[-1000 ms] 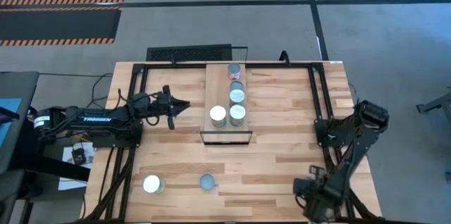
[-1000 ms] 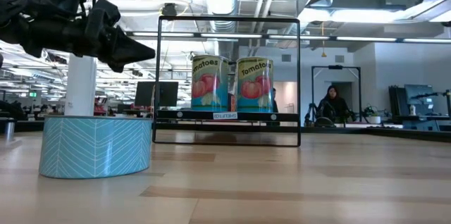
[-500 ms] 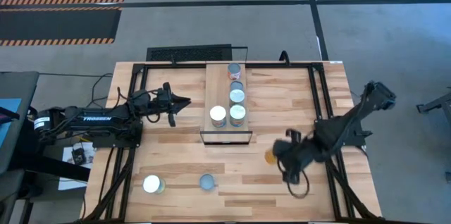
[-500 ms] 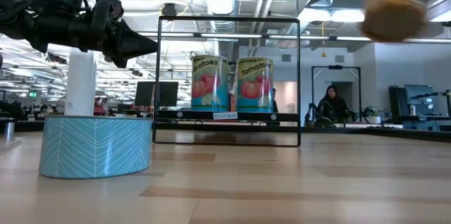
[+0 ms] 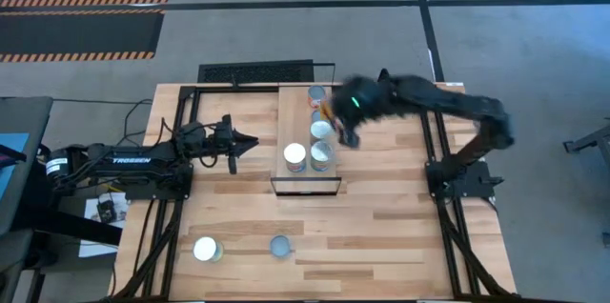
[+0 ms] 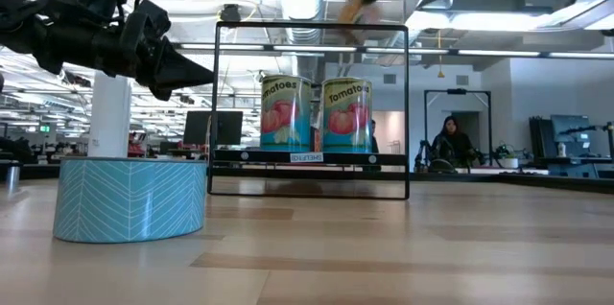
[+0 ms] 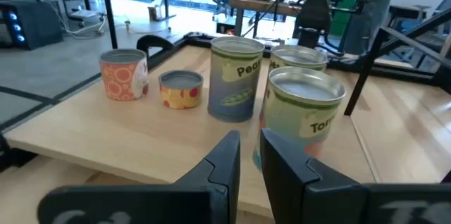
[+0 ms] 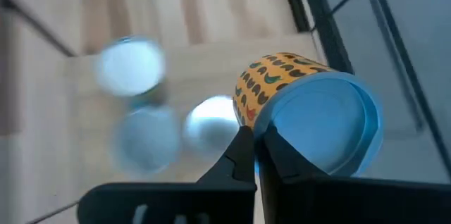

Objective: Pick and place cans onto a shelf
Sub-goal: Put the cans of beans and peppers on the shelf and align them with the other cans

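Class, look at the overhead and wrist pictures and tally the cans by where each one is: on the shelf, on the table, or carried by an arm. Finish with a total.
shelf cans, standing on the shelf: 5
table cans, on the table: 2
carried can, in the right tool: 1
Total: 8

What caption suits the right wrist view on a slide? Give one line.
Right pincer shut on an orange patterned can, carried above the shelf and its cans.
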`<state>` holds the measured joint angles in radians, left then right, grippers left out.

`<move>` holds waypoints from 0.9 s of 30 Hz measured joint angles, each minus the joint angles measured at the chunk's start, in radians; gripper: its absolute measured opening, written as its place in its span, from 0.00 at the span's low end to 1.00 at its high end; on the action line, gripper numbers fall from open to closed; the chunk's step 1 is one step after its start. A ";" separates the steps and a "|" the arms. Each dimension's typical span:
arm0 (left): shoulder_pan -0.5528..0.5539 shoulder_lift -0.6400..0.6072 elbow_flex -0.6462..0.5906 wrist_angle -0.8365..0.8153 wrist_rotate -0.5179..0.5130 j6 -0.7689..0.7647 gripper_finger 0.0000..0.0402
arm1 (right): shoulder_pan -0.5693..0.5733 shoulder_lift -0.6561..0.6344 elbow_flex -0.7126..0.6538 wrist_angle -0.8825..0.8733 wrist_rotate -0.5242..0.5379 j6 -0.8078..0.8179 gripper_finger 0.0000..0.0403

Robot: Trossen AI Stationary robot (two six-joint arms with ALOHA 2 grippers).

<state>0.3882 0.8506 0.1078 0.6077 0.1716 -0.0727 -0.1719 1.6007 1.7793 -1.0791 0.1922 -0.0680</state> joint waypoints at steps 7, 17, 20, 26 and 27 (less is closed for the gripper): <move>0.000 0.001 0.000 -0.031 -0.012 0.028 0.11 | -0.195 0.369 0.324 -0.024 -0.149 -0.358 0.02; 0.000 0.001 0.000 -0.059 -0.014 0.037 0.11 | -0.238 0.666 0.557 -0.030 -0.141 -0.588 0.02; 0.000 0.001 0.000 -0.059 -0.015 0.037 0.11 | -0.241 0.706 0.557 -0.028 -0.137 -0.615 0.02; 0.000 0.001 0.000 -0.060 -0.015 0.036 0.11 | -0.251 0.756 0.557 -0.002 -0.139 -0.618 0.03; 0.000 0.001 0.000 -0.060 -0.015 0.034 0.11 | -0.251 0.764 0.557 0.005 -0.140 -0.618 0.03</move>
<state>0.3882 0.8513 0.1078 0.5476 0.1570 -0.0391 -0.4226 2.3648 2.3363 -1.0746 0.0525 -0.6865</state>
